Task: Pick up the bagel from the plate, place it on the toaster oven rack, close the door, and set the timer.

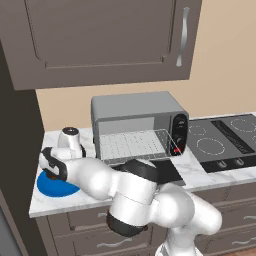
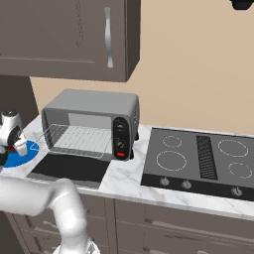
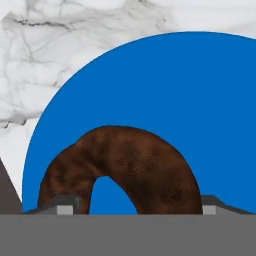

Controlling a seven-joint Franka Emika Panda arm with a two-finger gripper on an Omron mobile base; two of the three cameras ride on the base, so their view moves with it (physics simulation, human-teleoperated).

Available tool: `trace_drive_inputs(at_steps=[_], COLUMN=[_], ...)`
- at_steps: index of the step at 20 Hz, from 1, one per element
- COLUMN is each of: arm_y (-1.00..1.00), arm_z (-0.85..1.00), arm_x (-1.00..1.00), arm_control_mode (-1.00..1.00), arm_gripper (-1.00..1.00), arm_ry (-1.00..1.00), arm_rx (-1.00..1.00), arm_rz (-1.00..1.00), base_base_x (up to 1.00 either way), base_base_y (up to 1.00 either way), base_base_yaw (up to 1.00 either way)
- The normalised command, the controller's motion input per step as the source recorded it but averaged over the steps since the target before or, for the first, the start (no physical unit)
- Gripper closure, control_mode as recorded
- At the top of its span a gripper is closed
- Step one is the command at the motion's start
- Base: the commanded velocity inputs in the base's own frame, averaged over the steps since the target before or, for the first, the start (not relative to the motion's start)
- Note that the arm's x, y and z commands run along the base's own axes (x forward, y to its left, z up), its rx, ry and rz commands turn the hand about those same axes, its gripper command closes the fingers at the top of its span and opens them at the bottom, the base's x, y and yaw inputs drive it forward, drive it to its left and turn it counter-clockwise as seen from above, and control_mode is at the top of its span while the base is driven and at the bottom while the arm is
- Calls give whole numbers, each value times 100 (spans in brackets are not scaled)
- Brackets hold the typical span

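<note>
Reaching down at the far left of the marble counter [image 1: 200, 175], the white arm's two-finger gripper [image 3: 131, 209] sits low over the flat round bright blue plate [image 1: 52, 187], its dark finger tips flanking the small dark brown ring-shaped bagel [image 3: 122, 167] lying on that plate; whether they press it I cannot tell. The hand view gives that close look, while the left base view hides the bagel behind the arm. Right of the plate stands the grey toaster oven [image 1: 137, 112], its dark glass door [image 2: 69, 170] folded down flat, the silvery wire rack [image 2: 79, 138] bare inside. Farther right lies a black cooktop [image 2: 201, 161], fuller in the right base view.
</note>
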Motion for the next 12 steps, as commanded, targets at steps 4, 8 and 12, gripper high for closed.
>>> trace_drive_inputs(at_steps=[4,8,12], arm_y=[-1,-14,-18], arm_z=[-5,0,11], arm_x=[-3,-25,-46], arm_control_mode=[-100,-100,-100], arm_gripper=[100,100,100], arm_ry=[1,-4,-18], arm_rx=[0,0,0], arm_rz=[-3,-9,-10], base_base_x=[0,0,0], base_base_y=[0,0,0], base_base_yaw=[0,0,0])
